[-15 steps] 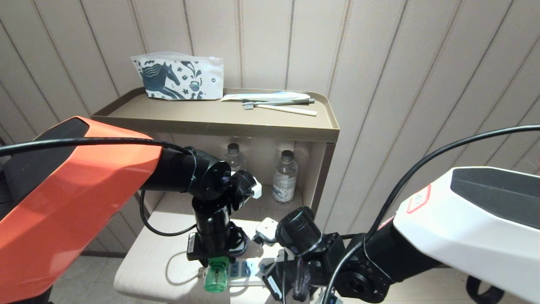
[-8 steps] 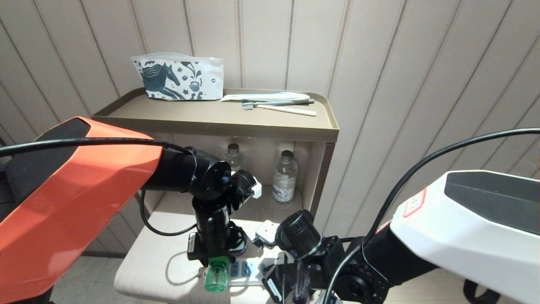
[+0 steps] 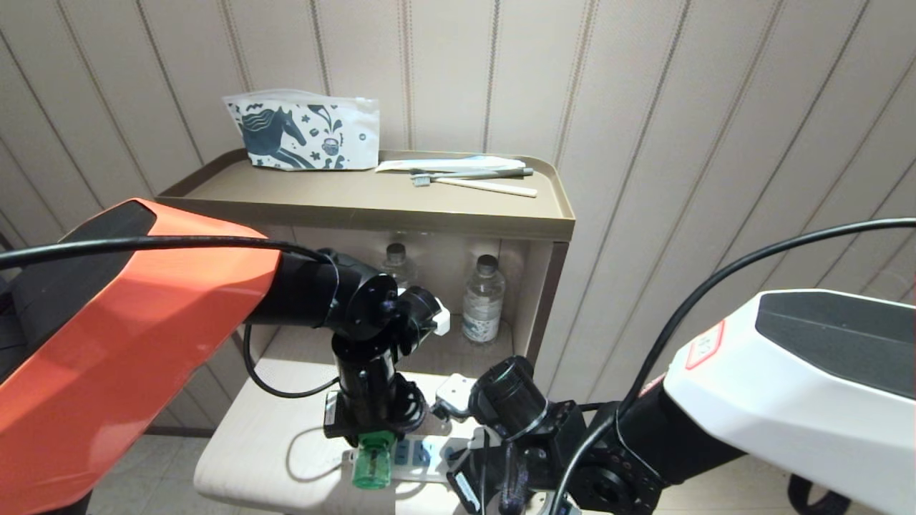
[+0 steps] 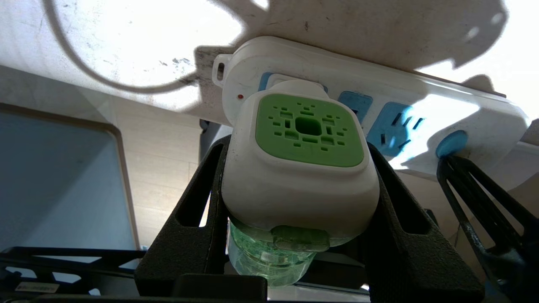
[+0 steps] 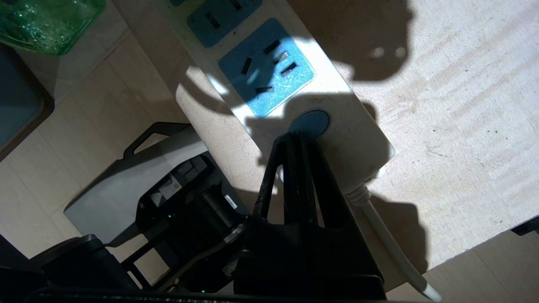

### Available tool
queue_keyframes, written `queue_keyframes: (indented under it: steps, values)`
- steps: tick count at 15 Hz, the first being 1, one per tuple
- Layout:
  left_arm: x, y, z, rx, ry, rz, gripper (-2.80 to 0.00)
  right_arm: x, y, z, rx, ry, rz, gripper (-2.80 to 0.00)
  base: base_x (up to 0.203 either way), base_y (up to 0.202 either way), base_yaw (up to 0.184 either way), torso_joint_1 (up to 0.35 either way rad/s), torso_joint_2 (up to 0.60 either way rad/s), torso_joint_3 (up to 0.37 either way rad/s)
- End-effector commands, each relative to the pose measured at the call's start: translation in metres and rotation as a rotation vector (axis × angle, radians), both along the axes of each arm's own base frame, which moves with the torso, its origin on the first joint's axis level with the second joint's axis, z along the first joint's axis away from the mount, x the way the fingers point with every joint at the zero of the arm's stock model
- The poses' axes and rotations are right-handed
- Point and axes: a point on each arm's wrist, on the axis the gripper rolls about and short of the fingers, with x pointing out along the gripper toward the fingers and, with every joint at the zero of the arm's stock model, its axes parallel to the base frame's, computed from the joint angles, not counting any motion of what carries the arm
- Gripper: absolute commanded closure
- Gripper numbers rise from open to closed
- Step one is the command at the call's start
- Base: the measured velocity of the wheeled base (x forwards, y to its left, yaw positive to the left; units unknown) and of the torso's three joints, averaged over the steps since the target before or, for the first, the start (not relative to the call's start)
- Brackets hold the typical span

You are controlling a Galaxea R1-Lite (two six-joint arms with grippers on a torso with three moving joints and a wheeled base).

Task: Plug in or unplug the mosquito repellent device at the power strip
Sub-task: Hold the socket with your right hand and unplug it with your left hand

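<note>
The mosquito repellent device [image 4: 303, 168], a white head with a green vented face over a green bottle, sits between the fingers of my left gripper [image 4: 297, 147], which is shut on its sides. Its back is against the end socket of the white power strip [image 4: 442, 113]; its prongs are hidden. From the head view the green bottle [image 3: 373, 465] sticks out toward me under the left wrist, over the strip [image 3: 422, 456]. My right gripper [image 5: 294, 136] is shut, its tips resting on the strip beside the round blue button [image 5: 313, 122], near the cable end.
The strip lies near the front edge of a low pale table [image 3: 243, 443], its white cable [image 3: 300, 458] leaving from the right end. Beyond stand a cabinet [image 3: 358, 207] with a pouch and toothbrushes on top and two water bottles [image 3: 483, 300] inside.
My left arm has edged slightly to the right with the device still in its grip. The right gripper stays on the strip's end.
</note>
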Motion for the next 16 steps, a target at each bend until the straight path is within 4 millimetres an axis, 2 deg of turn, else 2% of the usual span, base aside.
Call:
queue_keyframes:
  steps: [1,2,5,9,13,16]
  values:
    - [-0.002,0.0,0.012,-0.019,-0.022,0.002,0.0,0.001,0.0,-0.001,0.0,0.001,-0.001,0.0,0.0,0.0,0.0,0.0,0.0,0.0]
    - [-0.003,-0.001,0.013,-0.018,-0.023,-0.001,0.0,0.001,-0.001,0.003,0.012,-0.01,-0.004,0.0,0.0,0.0,0.0,0.0,0.0,0.0]
    - [-0.009,-0.006,0.015,-0.016,-0.025,-0.019,0.0,0.006,-0.002,-0.008,-0.001,0.004,-0.014,0.0,0.0,0.0,0.0,0.0,0.0,0.0]
    - [-0.01,-0.005,0.016,-0.015,-0.026,-0.019,0.0,0.005,-0.003,-0.01,-0.007,0.009,-0.012,0.0,0.0,0.0,0.0,0.0,0.0,0.0]
    - [-0.014,-0.005,0.0,0.015,0.016,-0.029,0.0,0.006,-0.002,-0.012,-0.01,0.009,-0.014,0.0,0.0,0.0,0.0,0.0,0.0,0.0]
    - [-0.014,-0.006,-0.002,0.019,0.019,-0.032,0.0,0.006,-0.001,-0.012,-0.009,0.008,-0.013,0.0,0.0,0.0,0.0,0.0,0.0,0.0]
